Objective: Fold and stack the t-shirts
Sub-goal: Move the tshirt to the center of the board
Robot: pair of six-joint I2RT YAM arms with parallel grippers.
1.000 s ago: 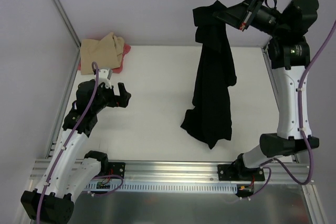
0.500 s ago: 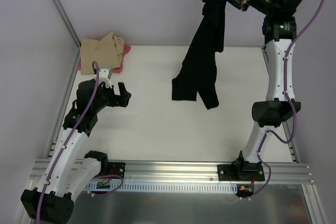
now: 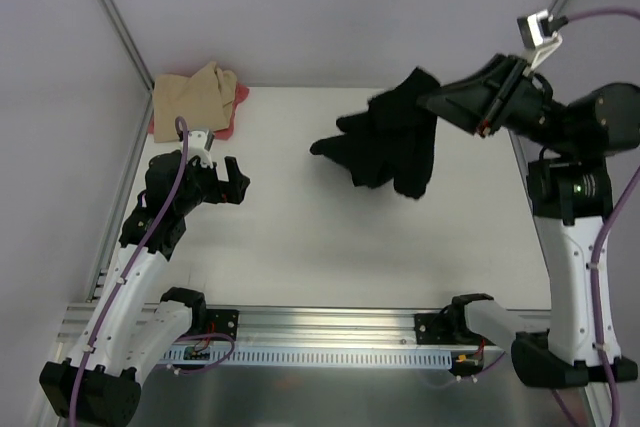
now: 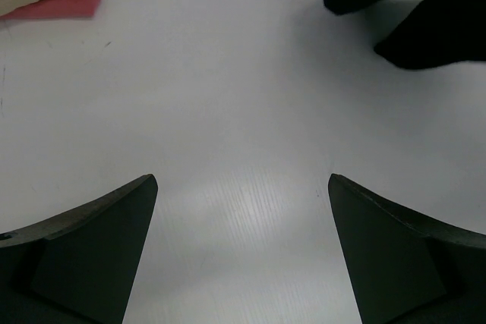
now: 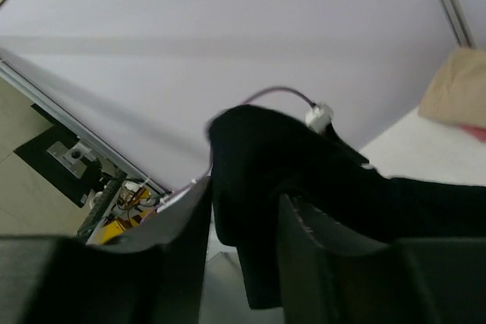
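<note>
I had the right claw point(image 3: 424, 101) raised high over the far right part of the white flat table point(image 3: 300, 237), with its two fingers pointing to the left. The fingers stood close together and were opening to let go of an edge of the black soft cloth t-shirt point(image 3: 385, 142). In the right wrist view the dark cloth filled the narrow gap between both fingers and went on beyond their tips. From the tips of this claw the black t-shirt stretched out to the left as a bunched mass, with one end reaching furthest from the claw and a lower fold hanging under it. I could not tell if that lowest fold touched the table or only hung over it. The left claw point(image 3: 222, 162) was low over the left part of the table, with its fingers wide apart and nothing between them; in its own wrist view only bare table lay between the two dark fingertips. The black t-shirt was well apart from this claw, ahead of it and to its right. Beyond the left claw and to its left, near the far corner, the tan folded cloth t-shirt point(image 3: 190, 95) lay on top of the pink-red cloth t-shirt point(image 3: 233, 119), whose edges showed under it.
</note>
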